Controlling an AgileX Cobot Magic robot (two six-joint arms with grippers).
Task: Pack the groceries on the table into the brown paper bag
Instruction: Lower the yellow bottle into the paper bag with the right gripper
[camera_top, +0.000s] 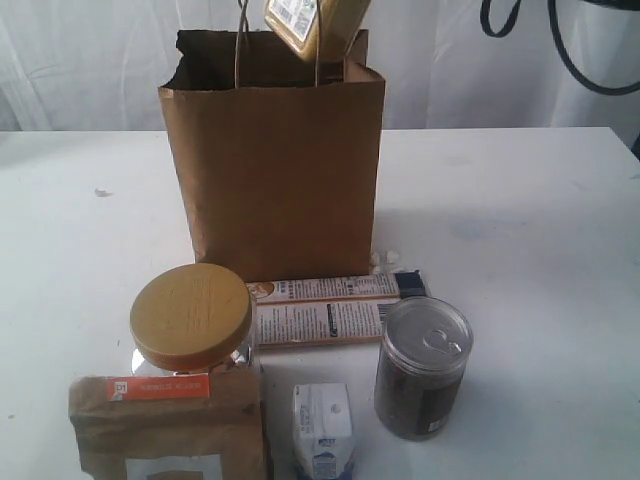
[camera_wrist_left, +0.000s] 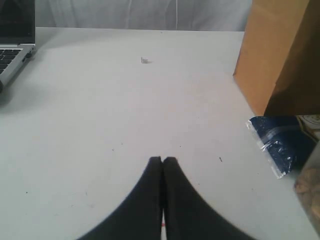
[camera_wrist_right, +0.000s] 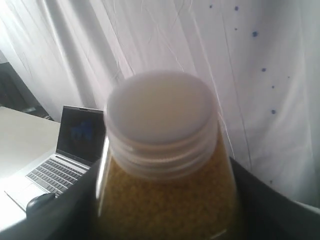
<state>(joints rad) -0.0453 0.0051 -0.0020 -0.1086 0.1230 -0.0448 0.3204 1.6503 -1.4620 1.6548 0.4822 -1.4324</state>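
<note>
White curtain backs the scene; the table (camera_top: 540, 230) is a flat white top with faint smudges. At far left a laptop (camera_wrist_left: 15, 45) sits on the table edge, seen in the left wrist view. The left gripper (camera_wrist_left: 162, 162) hangs low over bare tabletop with its fingers pressed together, holding nothing. A small white scrap (camera_top: 100, 192) lies alone on the left part of the surface. At front left stands the brown paper pouch (camera_top: 165, 425) with an orange label, and the clear jar with mustard-yellow lid (camera_top: 190, 315) stands just behind it, touching or nearly so. The brown paper bag (camera_top: 275, 170) stands upright at centre, mouth open, handles raised. Directly above its mouth, the yellow-filled white-capped bottle (camera_top: 318, 28) hangs tilted and clear of the table. The small white carton (camera_top: 322, 430) stands at front centre. The long navy-orange packet (camera_top: 325, 305) lies flat just in front of the bag's base. The dark pull-tab can (camera_top: 422, 370) stands upright to the right, just beside the packet's end. The right gripper (camera_wrist_right: 165, 215) is clamped on the bottle below its cap, with a dark finger on each side.
</note>
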